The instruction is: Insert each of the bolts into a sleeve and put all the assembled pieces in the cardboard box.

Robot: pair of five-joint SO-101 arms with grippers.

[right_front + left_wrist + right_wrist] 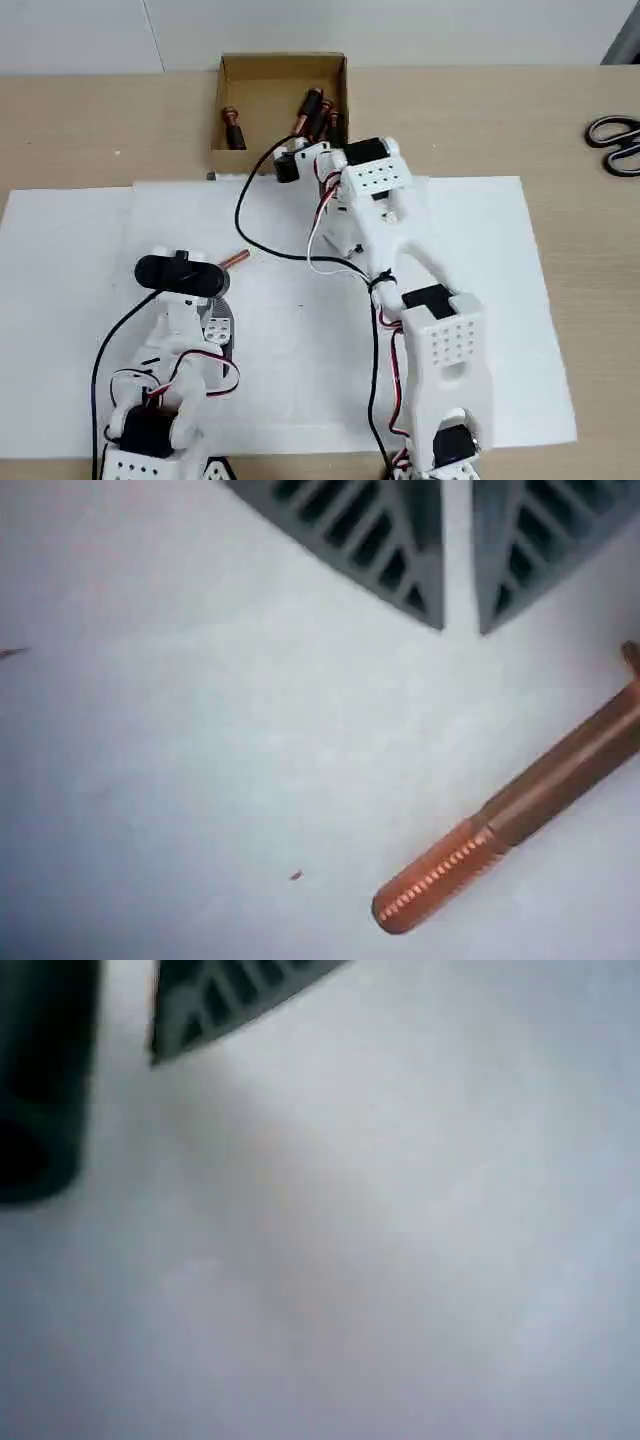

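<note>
A copper bolt (520, 810) lies loose on the white paper, its threaded end nearest the camera; from above the bolt (236, 260) is just right of the left arm's head. My left gripper (460, 610) hovers beside it, shut with a thin gap and nothing held. A black sleeve (40, 1080) stands close to a grey part of my right gripper (170, 1045); whether it is held is unclear. From above my right gripper (300, 160) sits at the front wall of the cardboard box (283, 62). Assembled pieces (315, 112) lie inside the box.
The white paper sheet (480, 300) covers most of the table. Scissors (615, 142) lie at the far right. A black cable (245, 225) loops across the paper between the arms.
</note>
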